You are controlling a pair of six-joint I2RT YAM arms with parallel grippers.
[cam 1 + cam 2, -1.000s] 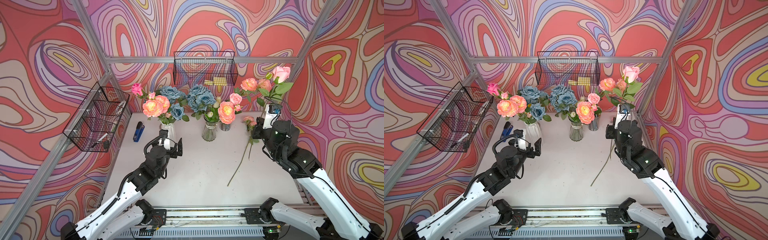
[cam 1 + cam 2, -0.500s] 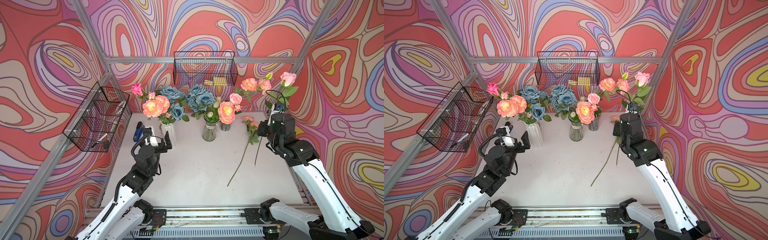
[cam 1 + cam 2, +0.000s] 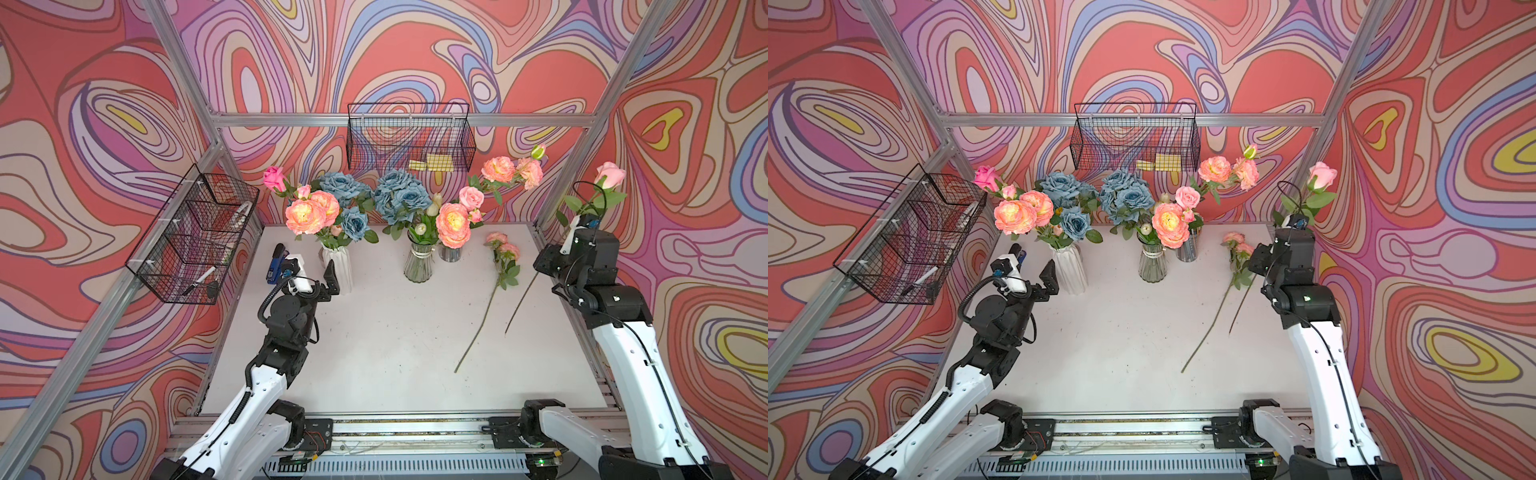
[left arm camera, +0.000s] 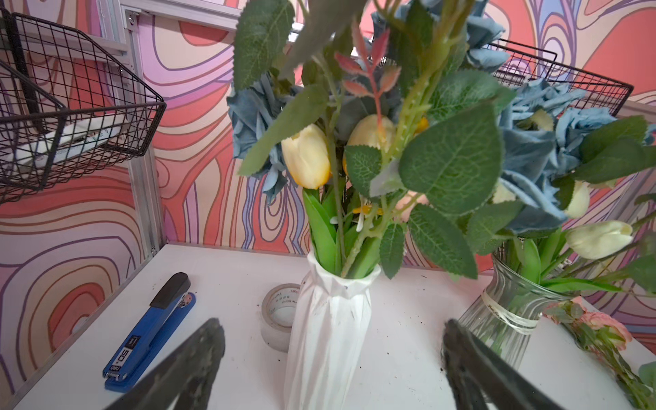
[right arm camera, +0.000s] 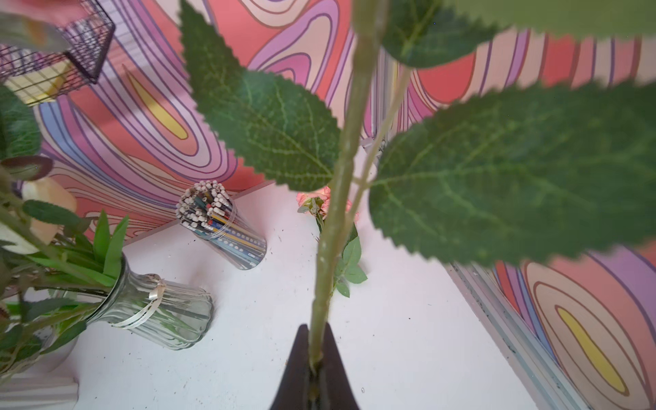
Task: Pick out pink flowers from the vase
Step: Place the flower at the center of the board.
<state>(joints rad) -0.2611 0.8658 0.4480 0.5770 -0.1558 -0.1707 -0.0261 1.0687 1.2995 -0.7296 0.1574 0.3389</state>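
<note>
A pink rose [image 3: 610, 175] is pinched at its stem by the right gripper [image 5: 314, 358] above the counter [image 3: 395, 332], likely next to be laid beside the pink sprig [image 3: 508, 251] lying there, while the left gripper [image 4: 332, 332] is spread before the white vase [image 3: 343, 270].

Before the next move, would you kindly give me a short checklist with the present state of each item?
1. Right hand grips the pink rose by its stem: ok, shut on it.
2. Lower end of the held stem clear of the table: cannot tell.
3. Left hand ready to pick: ok, jaws wide apart.
4. Left hand clear of the white vase: cannot tell; one finger overlaps it in a top view.
5. Bare table beside the pink sprig lying there: ok.
6. White vase emptied of pink flowers: not ok; peach-pink blooms remain in it.
</note>
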